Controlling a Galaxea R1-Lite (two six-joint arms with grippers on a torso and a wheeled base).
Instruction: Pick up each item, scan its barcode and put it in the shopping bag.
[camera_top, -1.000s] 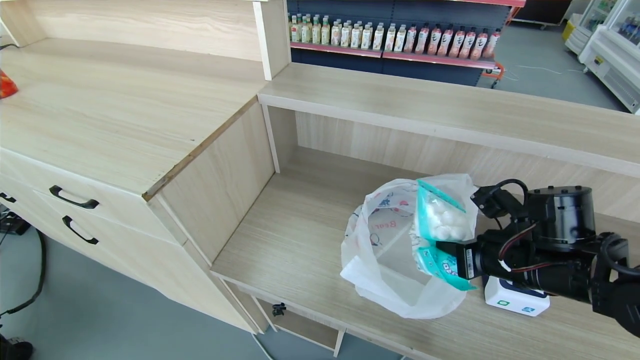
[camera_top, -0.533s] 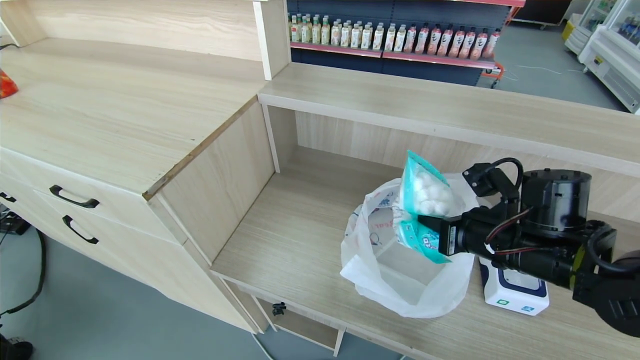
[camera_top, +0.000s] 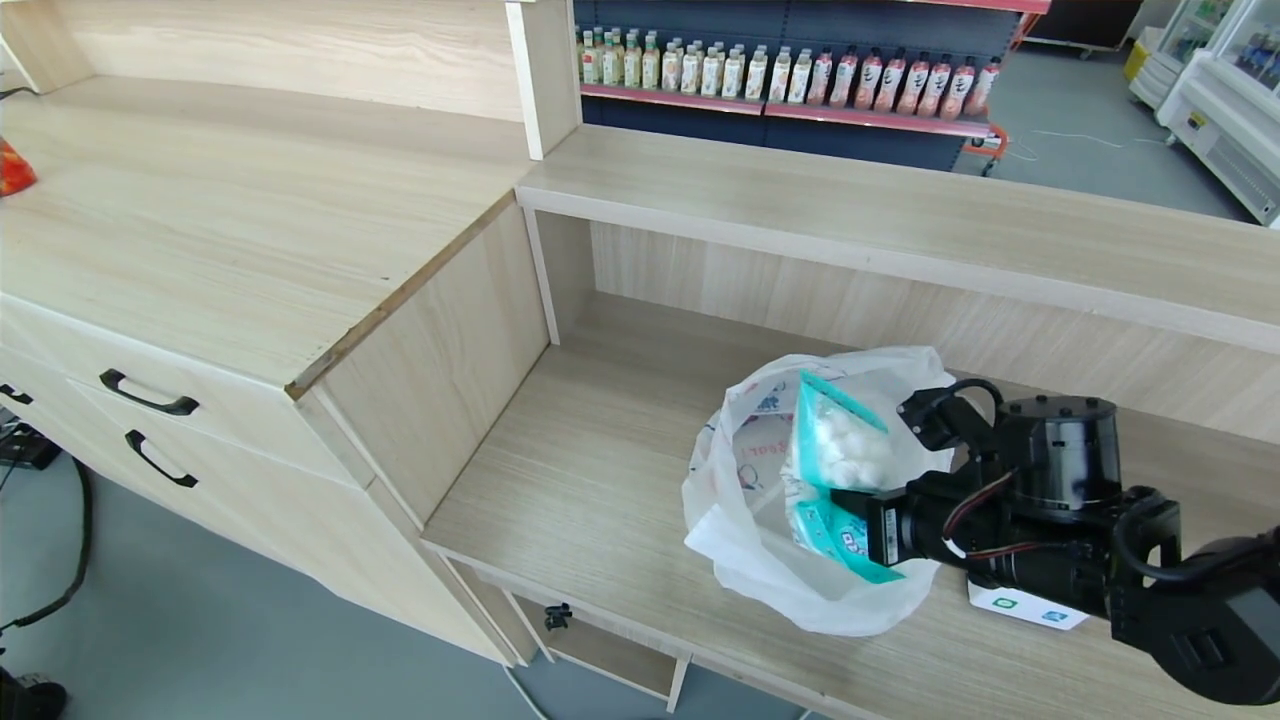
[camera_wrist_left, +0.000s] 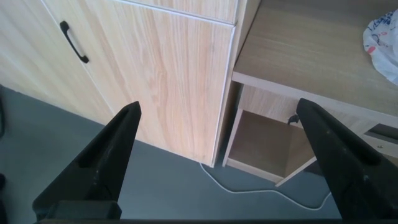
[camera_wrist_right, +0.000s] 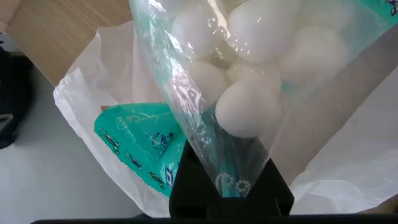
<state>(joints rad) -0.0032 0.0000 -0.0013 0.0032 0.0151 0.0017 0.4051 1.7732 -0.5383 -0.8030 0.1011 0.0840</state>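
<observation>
Right pincer (camera_top: 848, 498): clamped on a packet, gripping it near the middle with the arm lying low across the counter (camera_top: 600, 470). The right wrist view shows the black jaws pinching the clear film (camera_wrist_right: 229, 186).

Packet (camera_top: 838, 448): a see-through teal pouch of white balls, tilted, with its ball-filled end up and its printed teal end hanging lower. It sits in the open mouth of the shopping bag (camera_top: 745, 555). In the right wrist view the balls (camera_wrist_right: 249, 81) bulge above the grip.

Why held so: a grip at the waist keeps the soft pouch from folding, and leading with the narrow printed end should let it slide past the rim.

Shopping bag: thin white plastic, standing slumped on the counter with its mouth gaping up and toward the robot. That leaves a way in from the arm's side.

Scanner (camera_top: 1022, 606): a small white box on the counter just beside the bag, partly under the right arm, so it is a short move from scan to bag.

Left pincer (camera_wrist_left: 217, 165): spread wide and holding nothing. It hangs off to the side above the floor (camera_wrist_left: 155, 186) by the cupboard (camera_wrist_left: 180, 68), well apart from the bag.

Step in hand: probably the drop into the bag.

Risk: the limp rim may catch the pouch or be dragged along with it.
</observation>
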